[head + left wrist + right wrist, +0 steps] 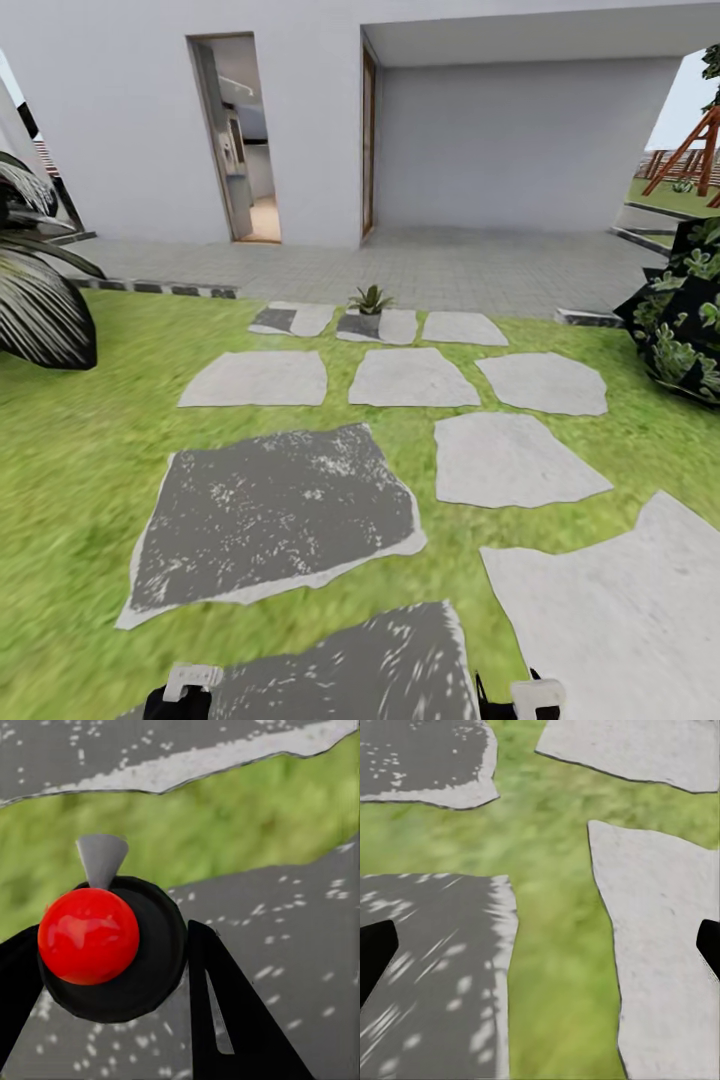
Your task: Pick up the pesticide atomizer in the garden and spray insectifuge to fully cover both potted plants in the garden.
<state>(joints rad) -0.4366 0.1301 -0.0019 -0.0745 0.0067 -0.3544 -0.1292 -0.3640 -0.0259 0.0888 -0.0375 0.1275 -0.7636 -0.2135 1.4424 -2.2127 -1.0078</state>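
The left gripper (112, 967) is closed around the pesticide atomizer (105, 945), a round black body with a glossy red ball on top and a grey cone nozzle. The right gripper (540, 945) is spread wide over rough grey stepping stones (270, 510) and blurry lawn (70, 440). Far ahead, one potted plant (371, 299) with pointed leaves stands on a stone, before a smooth white house wall (520, 140).
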